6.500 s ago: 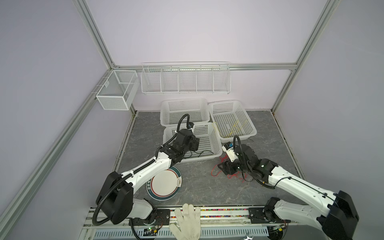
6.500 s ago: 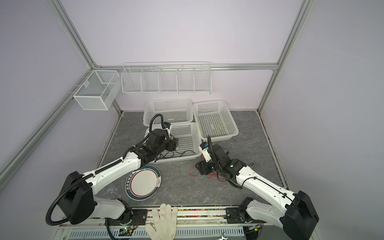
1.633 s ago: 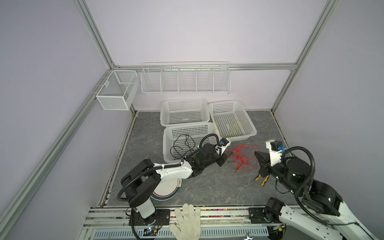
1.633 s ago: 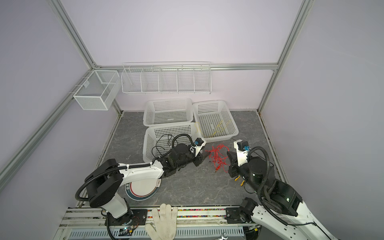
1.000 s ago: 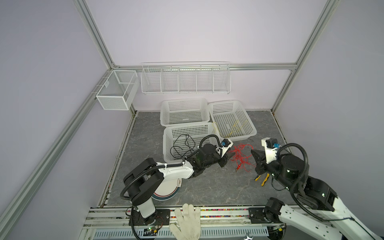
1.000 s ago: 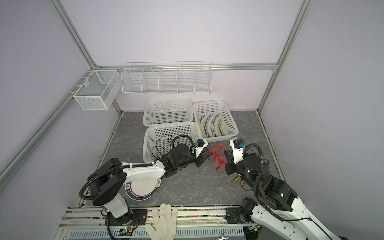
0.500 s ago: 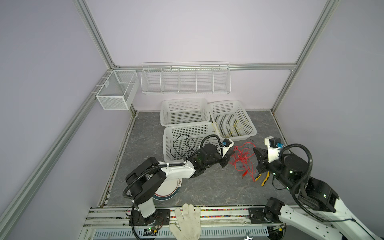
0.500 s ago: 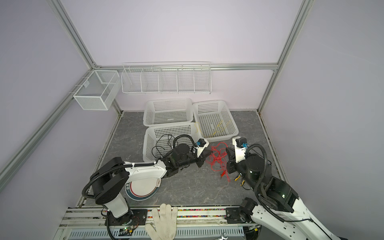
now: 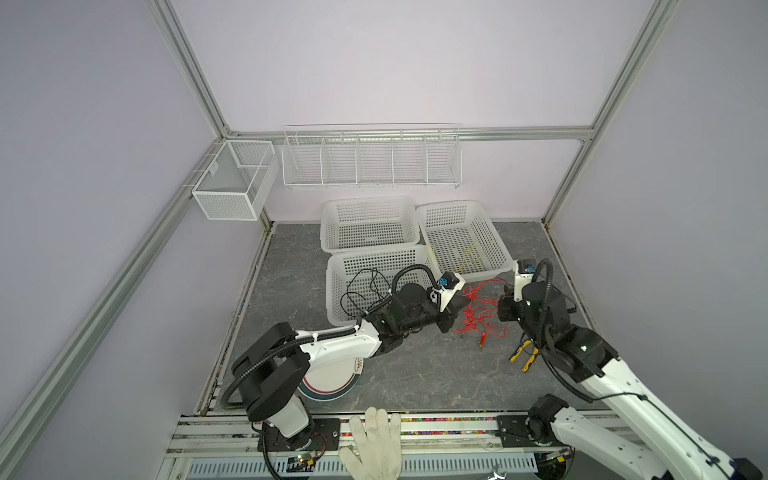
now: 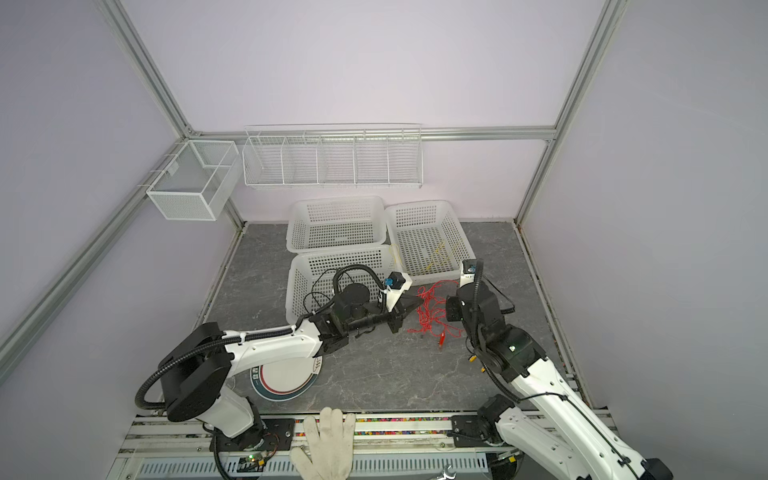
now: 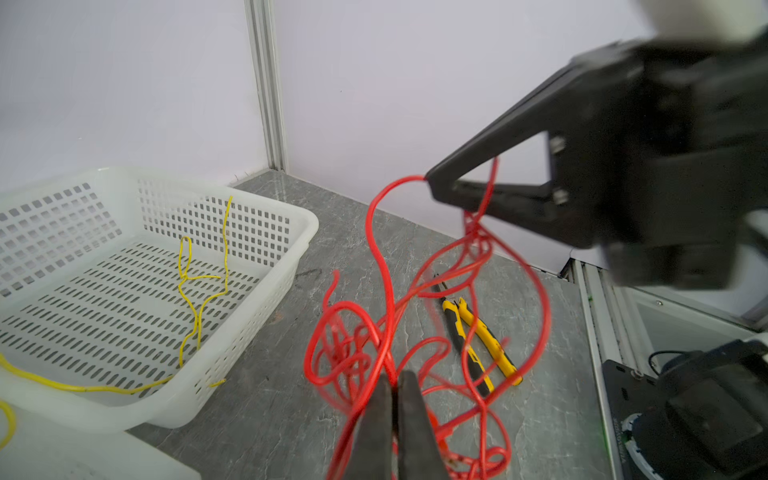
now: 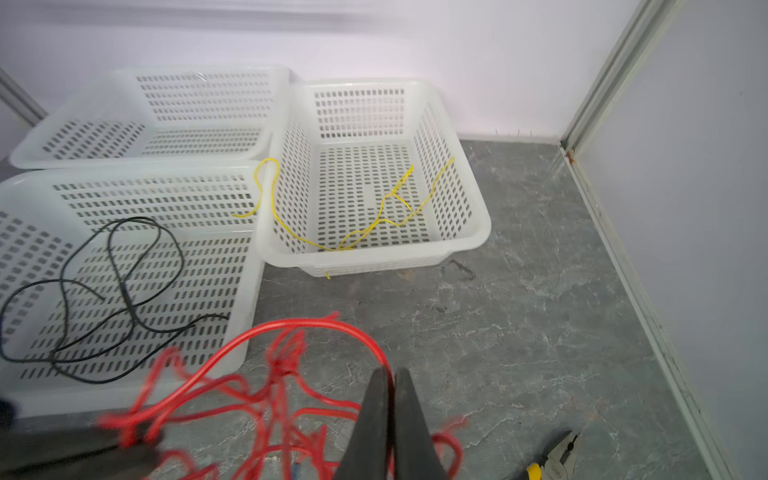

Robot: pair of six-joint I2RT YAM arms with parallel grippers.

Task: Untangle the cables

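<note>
Left wrist view is showing the left gripper pinching shut on a strand of the red cable, well above the table; the right gripper is sitting higher and opposite, jaws likewise closed, with a red strand coming straight out of its tip; so both are holding the same cable. In both top views the red cable is hanging in a loose snarl between the two grippers, its long axis running across the table from one tip to the other; loops and a clip end are trailing onto the table toward the front, near the pliers. The densest loops are seeming to sit nearer the left gripper, lower down, so the right gripper is looking like the one with slack to draw away along that line; a hard pull is risking a tighter knot. The yellow cable is lying in the right basket and the black cable in the front basket, both well apart from the red one.
</note>
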